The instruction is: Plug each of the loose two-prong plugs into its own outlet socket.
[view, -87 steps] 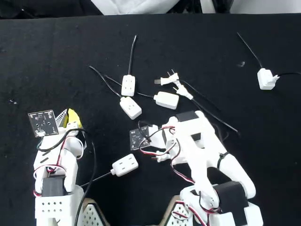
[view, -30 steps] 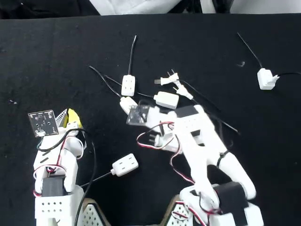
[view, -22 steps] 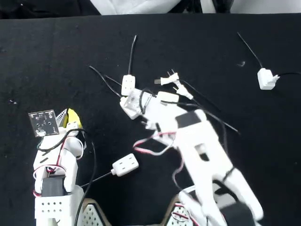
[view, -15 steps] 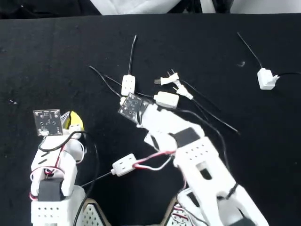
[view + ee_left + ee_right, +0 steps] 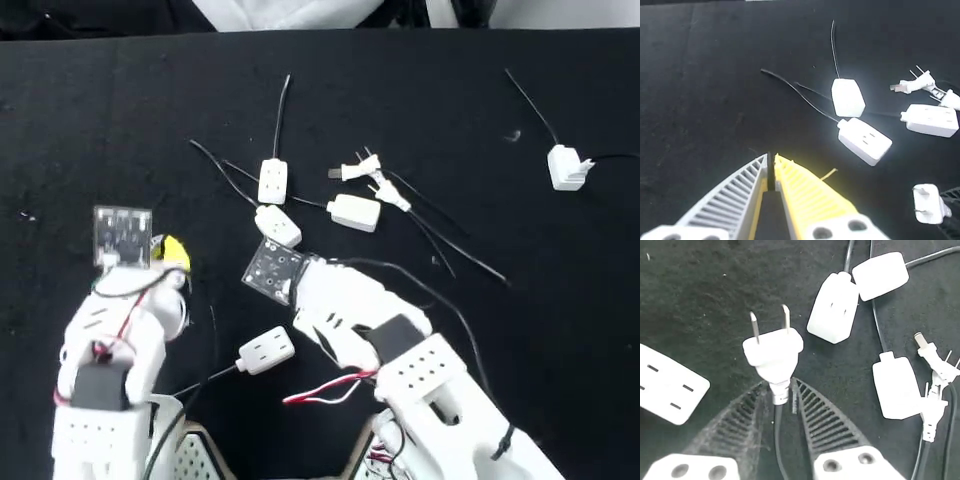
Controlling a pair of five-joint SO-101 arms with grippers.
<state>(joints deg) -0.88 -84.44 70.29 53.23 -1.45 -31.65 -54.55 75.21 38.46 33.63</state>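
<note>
The right gripper point(image 5: 780, 388) grasps a two-prong plug point(image 5: 773, 346) by its neck in its fingers, at the centre of the worktop point(image 5: 560, 300). The left gripper point(image 5: 771, 162) has its fingers clenched, empty. Probable next move: aligning the prongs with the outlet socket point(image 5: 278, 225) at twelve o'clock.

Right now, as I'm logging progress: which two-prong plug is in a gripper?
The plug gripped at its neck by the right gripper, prongs pointing away from it. The other three loose plugs lie ungripped, side by side.
</note>
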